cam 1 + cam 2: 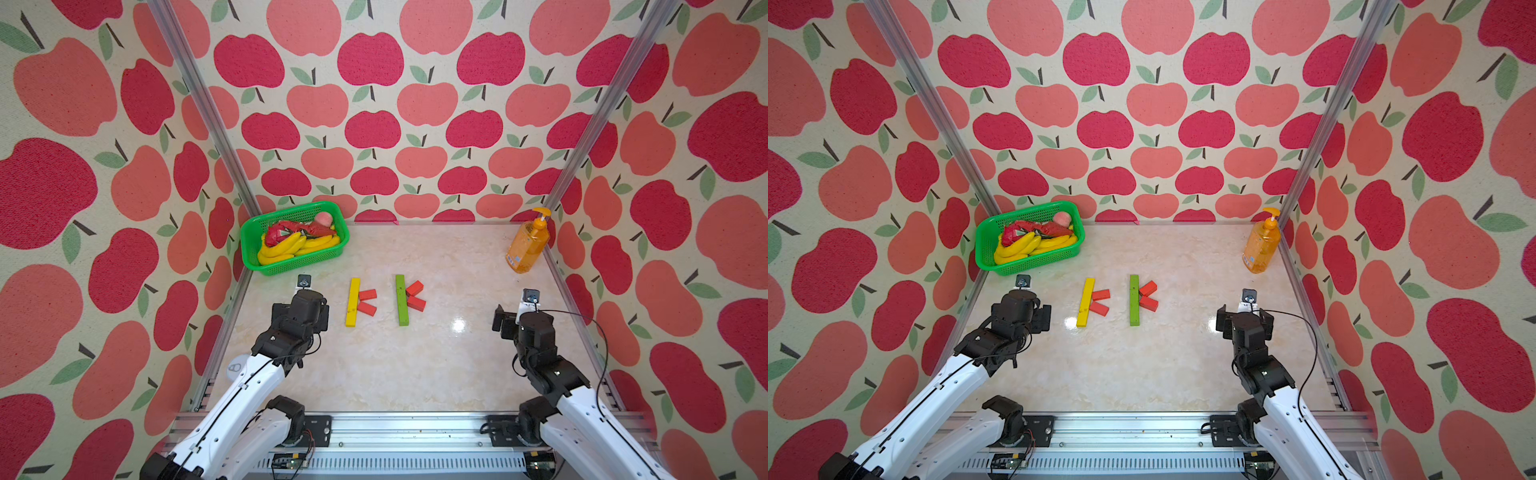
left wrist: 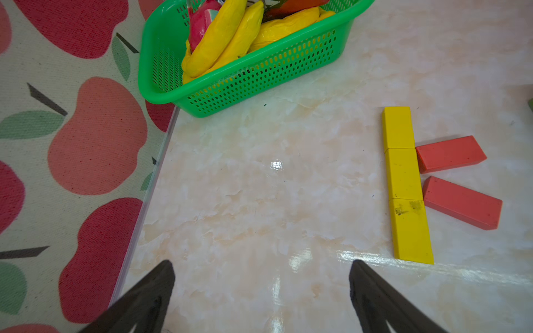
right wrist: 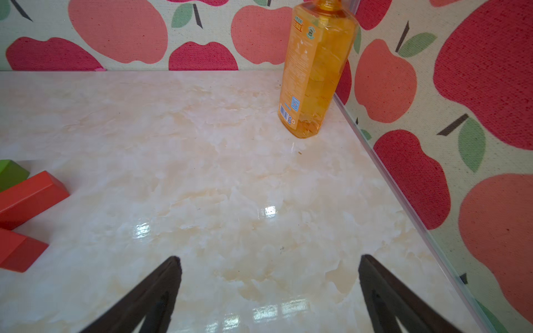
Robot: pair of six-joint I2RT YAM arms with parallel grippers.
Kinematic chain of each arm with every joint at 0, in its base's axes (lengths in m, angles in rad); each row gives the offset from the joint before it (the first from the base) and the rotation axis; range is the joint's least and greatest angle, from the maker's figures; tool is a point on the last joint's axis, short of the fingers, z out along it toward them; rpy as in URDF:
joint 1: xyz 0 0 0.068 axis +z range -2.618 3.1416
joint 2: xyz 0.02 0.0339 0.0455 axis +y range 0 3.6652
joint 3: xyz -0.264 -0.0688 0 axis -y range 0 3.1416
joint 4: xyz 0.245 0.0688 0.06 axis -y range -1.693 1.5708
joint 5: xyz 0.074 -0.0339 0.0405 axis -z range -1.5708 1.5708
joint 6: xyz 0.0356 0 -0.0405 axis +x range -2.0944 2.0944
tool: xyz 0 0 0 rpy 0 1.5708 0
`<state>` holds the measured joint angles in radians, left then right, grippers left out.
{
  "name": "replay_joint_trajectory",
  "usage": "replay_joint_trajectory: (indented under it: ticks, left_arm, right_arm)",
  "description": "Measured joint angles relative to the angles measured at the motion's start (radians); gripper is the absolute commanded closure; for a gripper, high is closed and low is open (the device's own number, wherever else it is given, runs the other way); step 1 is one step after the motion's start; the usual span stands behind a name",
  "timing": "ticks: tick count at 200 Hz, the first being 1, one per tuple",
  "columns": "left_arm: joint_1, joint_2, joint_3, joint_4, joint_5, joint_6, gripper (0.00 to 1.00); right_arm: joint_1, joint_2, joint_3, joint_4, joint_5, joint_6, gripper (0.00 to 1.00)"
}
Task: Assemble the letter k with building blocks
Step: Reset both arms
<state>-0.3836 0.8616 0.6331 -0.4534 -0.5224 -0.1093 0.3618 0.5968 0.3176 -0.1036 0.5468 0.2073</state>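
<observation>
Two K figures are seen laid flat mid-table in both top views. The yellow bar (image 1: 353, 302), three bricks end to end, is flanked on the robot's right by two red bricks (image 1: 367, 294) fanned off its middle. The green bar (image 1: 401, 300) near it carries its own red pair (image 1: 414, 287), splayed wider. No loose brick is to be seen on the marble table (image 1: 415, 374).

The left gripper (image 2: 262, 265) is held spread wide over bare table with nothing between its fingers. The yellow figure lies off to one side of it, and the green basket (image 2: 259, 83) of bananas beyond. The right gripper (image 3: 269, 258) is likewise gaping and empty, parked toward the orange soap bottle (image 3: 314, 72) and apart from the green figure.

The building step is judged finished, with both arms parked clear of the work. If anything more is called for, it would be a light nudge. The upper arm of the yellow K lies closer to square than slanted, so a gentle push at its far end would be needed, with the bar left undisturbed.
</observation>
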Motion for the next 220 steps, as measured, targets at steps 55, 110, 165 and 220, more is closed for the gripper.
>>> replay_joint_trajectory:
  ticks: [55, 110, 165, 220]
  left_arm:
    - [0.046, -0.022, -0.26, 0.372, -0.029, 0.029, 0.02]
    - [0.184, 0.262, -0.333, 0.759, 0.097, 0.052, 0.02]
    - [0.227, 0.657, -0.177, 1.063, 0.305, 0.211, 0.02]
    - [0.342, 0.707, -0.237, 1.259, 0.498, 0.213, 0.02]
  right_arm:
    - [-0.168, -0.09, -0.103, 0.105, -0.066, 0.021, 0.01]
    - [-0.262, 0.013, -0.21, 0.268, -0.09, 0.072, 0.01]
    - [-0.368, 0.336, -0.25, 0.677, -0.277, 0.038, 0.01]
    - [-0.371, 0.924, -0.074, 1.099, -0.558, -0.062, 0.01]
